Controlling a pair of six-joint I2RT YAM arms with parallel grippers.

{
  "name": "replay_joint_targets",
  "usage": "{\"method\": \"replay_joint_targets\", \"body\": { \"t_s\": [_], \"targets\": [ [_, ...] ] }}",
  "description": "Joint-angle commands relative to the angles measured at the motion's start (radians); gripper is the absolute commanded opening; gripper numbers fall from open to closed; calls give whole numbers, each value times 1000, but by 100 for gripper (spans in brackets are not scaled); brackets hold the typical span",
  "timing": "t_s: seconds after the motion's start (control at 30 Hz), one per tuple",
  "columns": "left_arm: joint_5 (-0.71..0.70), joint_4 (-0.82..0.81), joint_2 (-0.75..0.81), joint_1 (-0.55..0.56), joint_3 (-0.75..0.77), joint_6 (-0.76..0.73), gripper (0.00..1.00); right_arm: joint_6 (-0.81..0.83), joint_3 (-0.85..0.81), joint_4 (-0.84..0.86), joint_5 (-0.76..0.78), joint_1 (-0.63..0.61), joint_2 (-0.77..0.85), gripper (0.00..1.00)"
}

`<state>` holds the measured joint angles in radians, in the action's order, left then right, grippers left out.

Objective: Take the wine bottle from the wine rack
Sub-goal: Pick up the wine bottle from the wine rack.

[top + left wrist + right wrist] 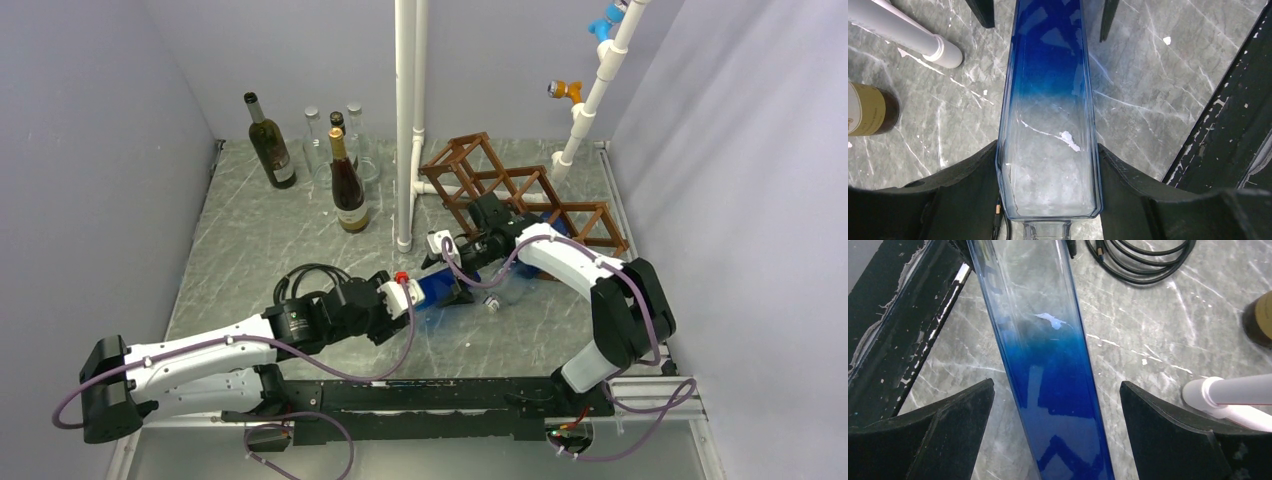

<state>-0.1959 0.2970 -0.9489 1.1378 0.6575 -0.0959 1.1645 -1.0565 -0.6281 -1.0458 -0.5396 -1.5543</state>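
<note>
The wine bottle (440, 288) is square, clear at the neck end and deep blue at the base end. It lies level, off the brown lattice wine rack (520, 190), in front of it over the table. My left gripper (405, 298) is shut on the clear part (1048, 100), with both fingers (963, 175) pressed against its sides. My right gripper (462, 258) is open and straddles the blue part (1048, 355). Its fingers (948, 415) stand clear of the glass on both sides.
Several upright bottles stand at the back left, among them a dark green one (270, 145) and a brown one (347, 185). A white pipe post (405, 130) rises beside the rack. A black cable coil (300, 280) lies near the left arm. A second large bottle, clear with a blue base, lies by the bottle.
</note>
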Motion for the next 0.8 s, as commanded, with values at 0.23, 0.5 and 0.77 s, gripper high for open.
{"method": "replay_joint_targets", "body": {
  "t_s": [0.23,0.5,0.77],
  "targets": [
    [8,-78,-6,4,108,51,0,-45,66,118,-9,-33,-32,100],
    [27,-78,-24,2,136,78,0,-80,102,192,-10,-38,-42,98],
    [32,-95,-36,2,140,89,0,-68,128,245,5,-42,-59,86]
  ]
}}
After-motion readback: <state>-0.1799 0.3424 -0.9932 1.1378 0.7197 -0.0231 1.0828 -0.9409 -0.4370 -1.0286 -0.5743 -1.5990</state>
